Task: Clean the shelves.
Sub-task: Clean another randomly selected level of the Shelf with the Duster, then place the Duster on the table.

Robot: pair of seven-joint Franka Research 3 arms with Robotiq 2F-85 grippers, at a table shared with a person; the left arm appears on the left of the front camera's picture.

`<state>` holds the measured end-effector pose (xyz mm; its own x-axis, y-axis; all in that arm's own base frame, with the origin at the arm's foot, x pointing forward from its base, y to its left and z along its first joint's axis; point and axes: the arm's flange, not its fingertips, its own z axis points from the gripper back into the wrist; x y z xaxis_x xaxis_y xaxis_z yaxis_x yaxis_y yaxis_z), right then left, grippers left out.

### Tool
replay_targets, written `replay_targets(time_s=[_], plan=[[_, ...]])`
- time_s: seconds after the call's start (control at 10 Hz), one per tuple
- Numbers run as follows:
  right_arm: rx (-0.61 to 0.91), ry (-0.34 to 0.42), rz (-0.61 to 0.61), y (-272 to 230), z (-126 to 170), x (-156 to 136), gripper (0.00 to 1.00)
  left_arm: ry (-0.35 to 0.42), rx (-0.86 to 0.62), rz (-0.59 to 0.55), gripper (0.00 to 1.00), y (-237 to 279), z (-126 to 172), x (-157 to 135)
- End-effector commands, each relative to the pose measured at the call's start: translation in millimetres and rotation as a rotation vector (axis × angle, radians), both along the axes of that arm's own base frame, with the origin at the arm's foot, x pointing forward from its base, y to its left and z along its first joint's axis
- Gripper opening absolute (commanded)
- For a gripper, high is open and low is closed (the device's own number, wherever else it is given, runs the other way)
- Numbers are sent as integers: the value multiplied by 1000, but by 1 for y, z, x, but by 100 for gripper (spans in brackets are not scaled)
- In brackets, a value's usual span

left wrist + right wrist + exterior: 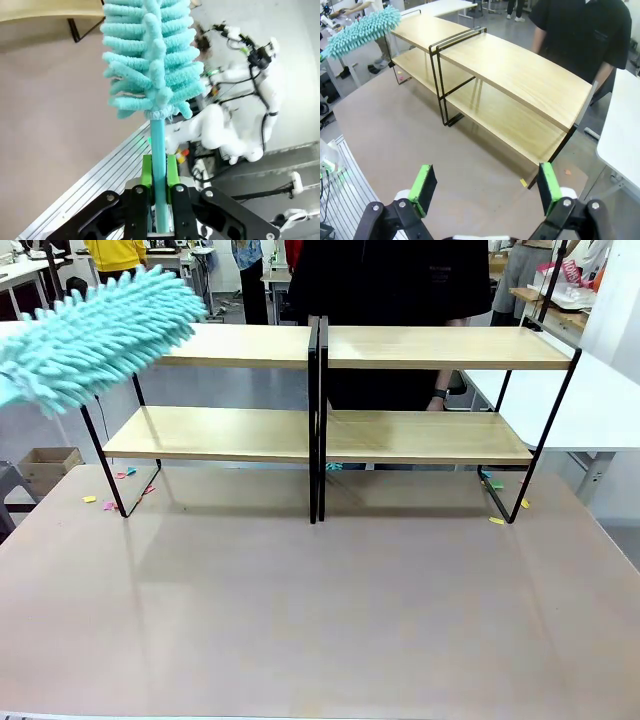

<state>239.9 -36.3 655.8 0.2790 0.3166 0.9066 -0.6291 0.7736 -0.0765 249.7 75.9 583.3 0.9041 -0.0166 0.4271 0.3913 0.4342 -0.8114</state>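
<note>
The shelves (250,345) are a two-tier rack of light wooden boards on a thin black frame, two units side by side at the far half of the table; they also lie ahead in the right wrist view (520,70). A fluffy turquoise duster (95,335) hangs by the top board's left end. My left gripper (160,175) is shut on the duster's turquoise handle (159,150), its head (150,60) pointing away. My right gripper (485,182) stands open above the table, well short of the shelves, with nothing between its green pads (425,182).
A person in a black top (400,280) stands behind the shelves. Small coloured paper scraps (115,502) lie by the rack's left foot and others (497,520) by its right foot. A white table (600,410) is at the right, a cardboard box (45,465) on the floor at the left.
</note>
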Motion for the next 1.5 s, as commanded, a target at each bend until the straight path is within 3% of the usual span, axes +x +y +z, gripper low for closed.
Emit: replay_targets(time_s=[0.0, 0.3, 0.5, 0.6, 0.7, 1.4], plan=[[2, -3, 8, 0, 0, 1, 100, -59, -188, 52, 13, 28, -15, -7], [2, -3, 8, 0, 0, 1, 100, -164, -375, 121, 13, 52, -17, -22], [2, -3, 8, 0, 0, 1, 100, -227, -421, 82, 13, 57, -21, -27], [2, -3, 8, 0, 0, 1, 100, -210, -449, 88, 13, 58, -22, -23], [2, -3, 8, 0, 0, 1, 100, -175, -388, 131, 13, 64, -14, -30], [2, -3, 8, 0, 0, 1, 100, -175, -388, 131, 13, 64, -14, -30]])
